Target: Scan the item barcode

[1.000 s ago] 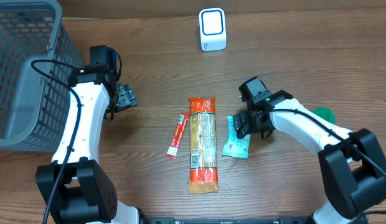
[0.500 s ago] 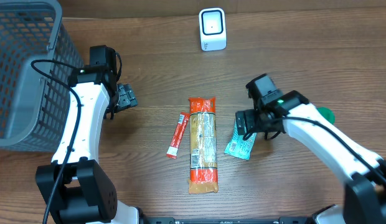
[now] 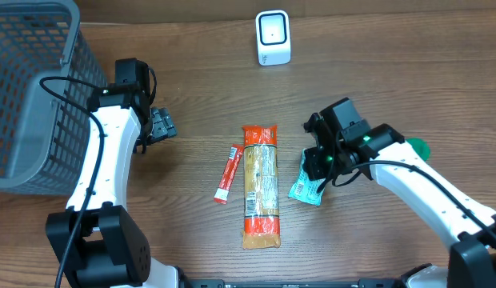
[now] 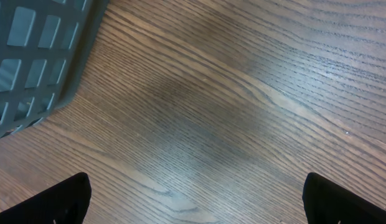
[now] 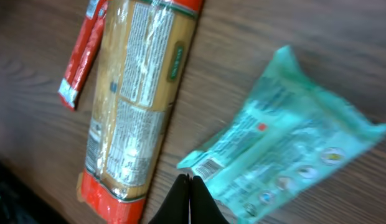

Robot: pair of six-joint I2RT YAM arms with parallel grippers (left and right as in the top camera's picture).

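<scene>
Surface: Brown wood-grain table (image 3: 376, 72) fills my overhead view, with both arms reaching in from the near edge.
Back edge: a white scanner (image 3: 273, 38) stands at the top centre, well apart from every packet.
Left corner: a grey mesh basket (image 3: 24, 88) sits at the far left, and part of its wall also shows in the left wrist view.
Centre: a long orange-and-yellow pasta pack (image 3: 260, 186) lies flat, running top to bottom of the overhead view. A red stick sachet (image 3: 227, 174) lies just beside it on the left, slightly tilted.
Item: the teal pouch (image 5: 292, 149) lies flat on the wood just right of the pasta pack, not touching it. I see a barcode label on the corner nearest the pasta pack.
Right gripper (image 5: 188, 186): its fingers are pressed together into a single dark wedge, with the tip at the pouch's barcode corner. I cannot tell whether any film is caught between them.
Left gripper (image 4: 199, 205): its fingers are spread wide, one dark tip in each lower corner of its wrist view with bare wood between them. It hovers near the basket, holding nothing.
Right edge: a green object (image 3: 416, 146) peeks out from behind the right arm; I cannot make out what it is.
</scene>
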